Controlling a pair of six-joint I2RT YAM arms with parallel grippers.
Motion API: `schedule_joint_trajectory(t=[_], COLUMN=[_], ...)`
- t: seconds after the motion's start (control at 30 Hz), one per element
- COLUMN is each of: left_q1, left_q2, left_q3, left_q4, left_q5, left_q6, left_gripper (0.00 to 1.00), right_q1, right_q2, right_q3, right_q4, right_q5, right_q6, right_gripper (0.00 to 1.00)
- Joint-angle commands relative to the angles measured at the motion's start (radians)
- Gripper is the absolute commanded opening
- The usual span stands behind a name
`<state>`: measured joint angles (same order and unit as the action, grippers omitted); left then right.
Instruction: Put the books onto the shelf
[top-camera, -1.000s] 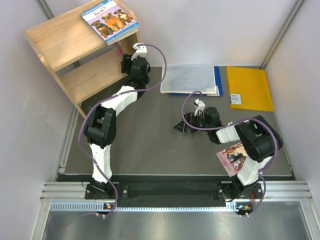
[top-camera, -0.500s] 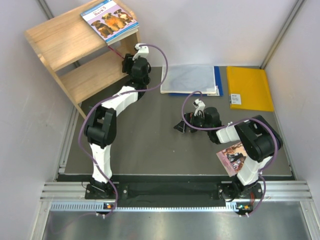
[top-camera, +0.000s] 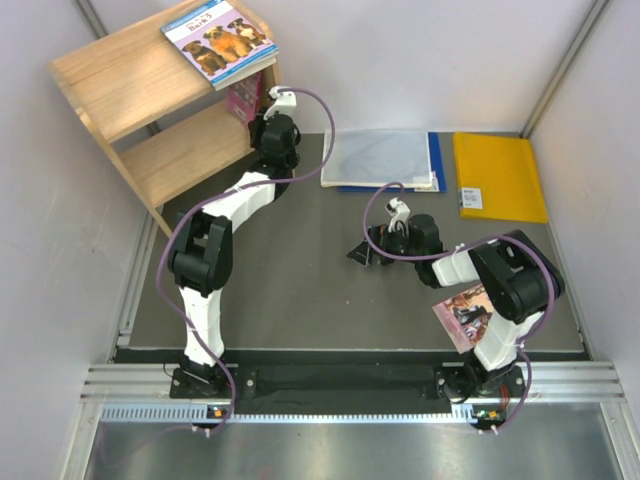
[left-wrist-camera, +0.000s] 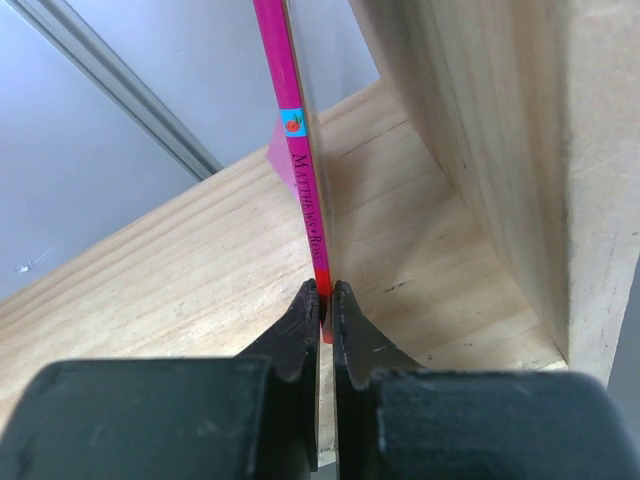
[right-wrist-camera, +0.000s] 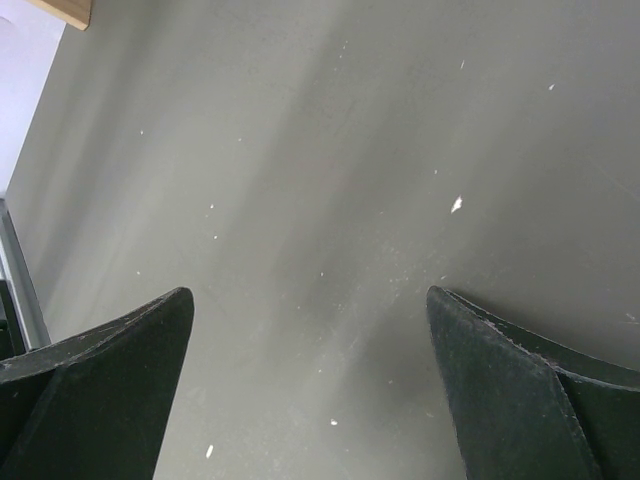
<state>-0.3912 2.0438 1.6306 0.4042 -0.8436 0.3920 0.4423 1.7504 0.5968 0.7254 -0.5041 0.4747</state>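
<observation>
Bases of the two arms sit at the near edge of the dark grey table (top-camera: 300, 310). Just beyond the right base, a reddish book (top-camera: 458, 312) lies flat on the table, its right part hidden under the right arm's elbow. A little farther, near the middle of the table, the right gripper (right-wrist-camera: 308, 300) hangs over bare surface. Its two fingers are spread wide with nothing between them, and its wrist view shows mostly the speckled grey top beneath. Farther again, along the far edge on the right, a grey-white folder (top-camera: 385, 158) with a blue edge lies flat. A yellow envelope (top-camera: 500, 175) lies just beside it to the right.

The left arm reaches far to the wooden shelf (top-camera: 110, 70) in the far left corner. The left gripper (left-wrist-camera: 322, 296) is clenched on a thin pink-purple book (left-wrist-camera: 298, 150), its fingertips pinching the lower end of the spine. That book stands on edge in the lower compartment, above the lower board and just beside the right side panel, with a narrow gap between them. Whether its bottom edge rests on the board cannot be told. Farthest of all, a light blue book (top-camera: 220, 38) with three dogs on its cover lies flat at the right end of the top board.
</observation>
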Motion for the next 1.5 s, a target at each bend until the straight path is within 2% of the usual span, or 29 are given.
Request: schedule_joint_trajectory(t=[0.0, 0.17, 0.3, 0.33, 0.37, 0.57, 0.8, 1.07, 1.2, 1.37, 1.47], left_q1=[-0.003, -0.001, -0.003, -0.003, -0.003, -0.006, -0.020, -0.063, -0.116, -0.193, -0.265], left_q2=[-0.022, -0.022, -0.024, -0.024, -0.024, -0.036, -0.054, -0.125, -0.186, -0.269, -0.345], left_q3=[0.026, 0.023, 0.011, 0.008, 0.006, -0.026, -0.057, -0.176, -0.236, -0.281, -0.331], left_q4=[0.053, 0.050, 0.050, 0.048, 0.048, 0.047, 0.064, 0.130, 0.157, 0.113, 0.066], left_q5=[-0.003, -0.006, -0.009, -0.012, -0.015, 0.000, -0.006, -0.015, -0.044, -0.075, -0.060], left_q6=[0.034, 0.038, 0.036, 0.036, 0.034, 0.021, 0.024, 0.034, 0.030, -0.039, -0.109], left_gripper=[0.02, 0.01, 0.16, 0.28, 0.31, 0.45, 0.53, 0.62, 0.65, 0.67, 0.67], right_q1=[-0.001, 0.001, -0.001, -0.001, -0.001, -0.001, -0.001, -0.001, -0.002, -0.016, -0.039], right_q2=[0.029, 0.034, 0.037, 0.037, 0.037, 0.043, 0.044, 0.043, 0.020, -0.051, -0.133], right_q3=[0.009, 0.014, 0.017, 0.017, 0.017, 0.023, 0.023, 0.021, 0.012, -0.018, -0.025], right_q4=[-0.029, -0.030, -0.032, -0.032, -0.034, -0.035, -0.035, -0.035, -0.038, -0.064, -0.134], right_q5=[-0.013, -0.016, -0.017, -0.017, -0.019, -0.021, -0.021, -0.021, -0.005, 0.045, 0.151], right_q6=[0.001, 0.001, 0.001, 0.001, 0.001, 0.002, 0.002, 0.002, 0.002, 0.005, 0.013], right_gripper=[1.00, 1.00, 1.00, 1.00, 1.00, 1.00, 1.00, 1.00, 1.00, 1.00, 0.99])
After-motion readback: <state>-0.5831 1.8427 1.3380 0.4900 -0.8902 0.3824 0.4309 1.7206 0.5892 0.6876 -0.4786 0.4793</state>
